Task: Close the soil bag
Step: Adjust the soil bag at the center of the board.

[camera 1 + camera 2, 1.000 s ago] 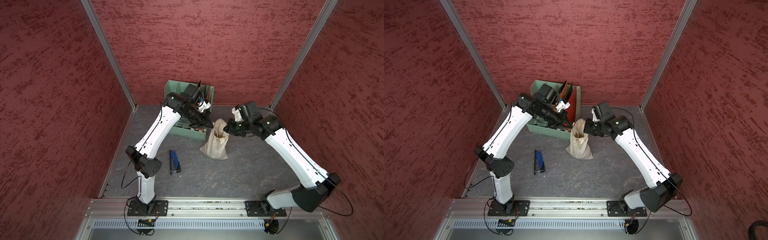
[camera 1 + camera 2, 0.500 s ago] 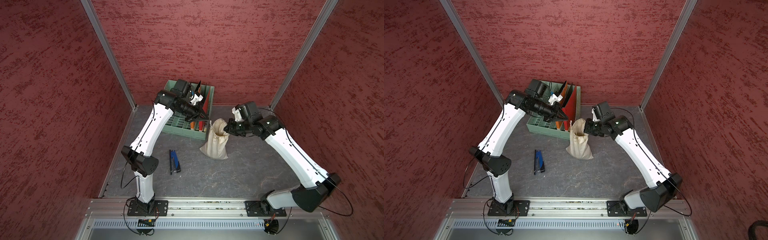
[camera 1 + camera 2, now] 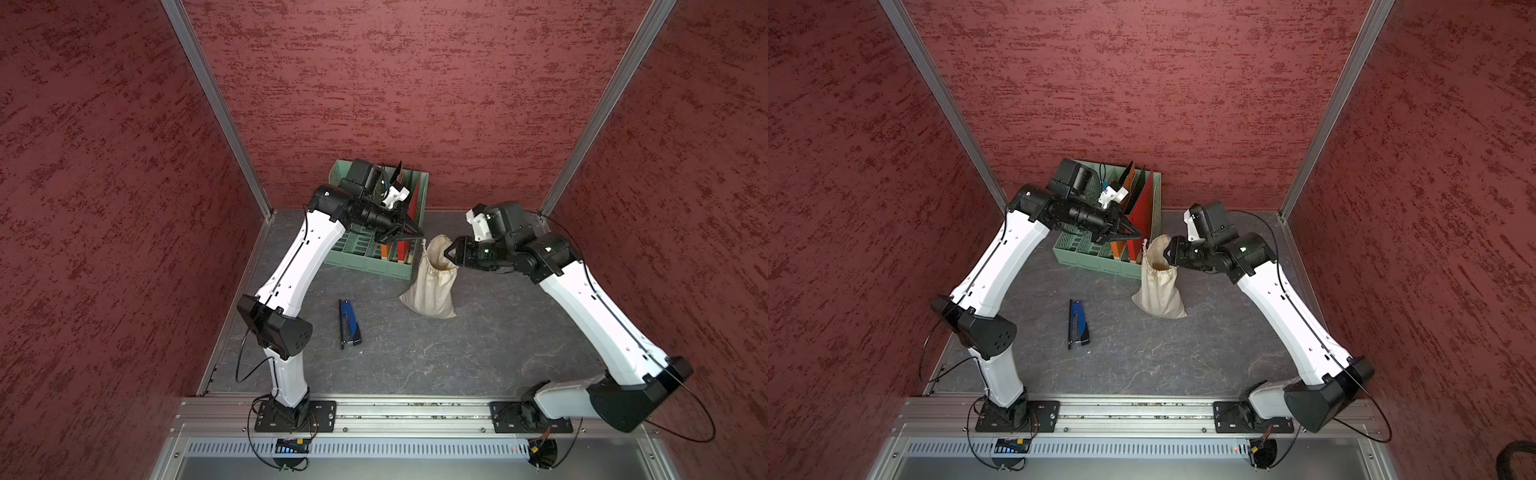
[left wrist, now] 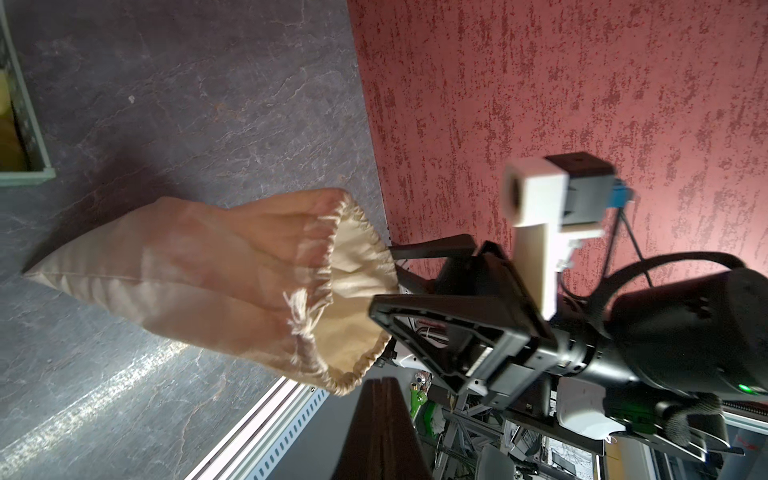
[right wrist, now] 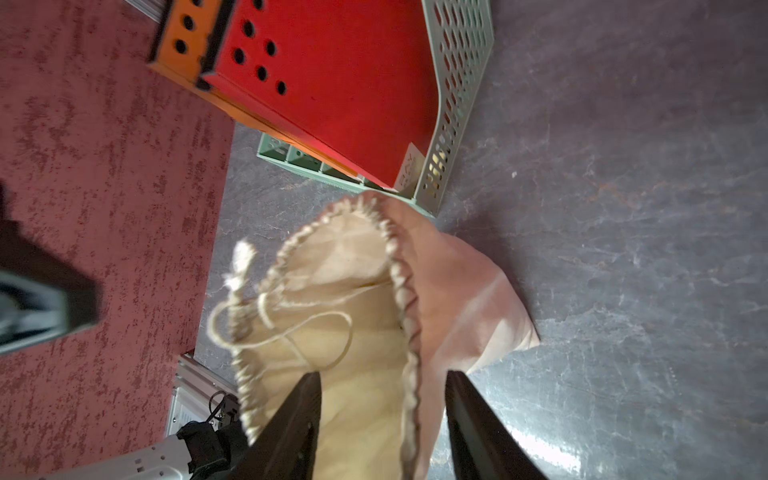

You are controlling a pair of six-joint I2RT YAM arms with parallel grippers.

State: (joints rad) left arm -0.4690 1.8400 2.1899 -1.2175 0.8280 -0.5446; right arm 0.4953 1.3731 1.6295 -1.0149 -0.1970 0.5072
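Soil bag (image 3: 429,286) (image 3: 1159,291) is standing on the grey desk (image 3: 457,357), base down, neck up and leaning a little. It is sitting just beside the near corner of the green file rack (image 3: 368,264) (image 3: 1090,259), between the two arms.

The bag mouth is gaping wide and the rim is only loosely gathered, so it is not closed yet. The drawstring cord (image 5: 242,257) (image 4: 296,313) is hanging loose at the rim on the side facing the left arm, with its frayed knotted end free.

Right end effector (image 5: 384,374) (image 3: 451,254) (image 3: 1169,252) is sitting at the bag mouth with its jaws parted. One finger (image 5: 295,428) is inside the opening and the other (image 5: 478,432) is outside the cloth, so they are straddling the rim. They are not pinching it; a gap is showing on both sides.

Left end effector (image 3: 414,237) (image 3: 1137,234) is hovering over the rack corner, tips just beside the bag neck and the cord end. Its fingers are pressed together, and nothing is visibly caught between them.

Red and orange dividers (image 5: 332,83) are standing upright in the rack. A blue stapler (image 3: 350,323) (image 3: 1079,323) is lying flat on the desk, well apart from the bag on the left arm's side.
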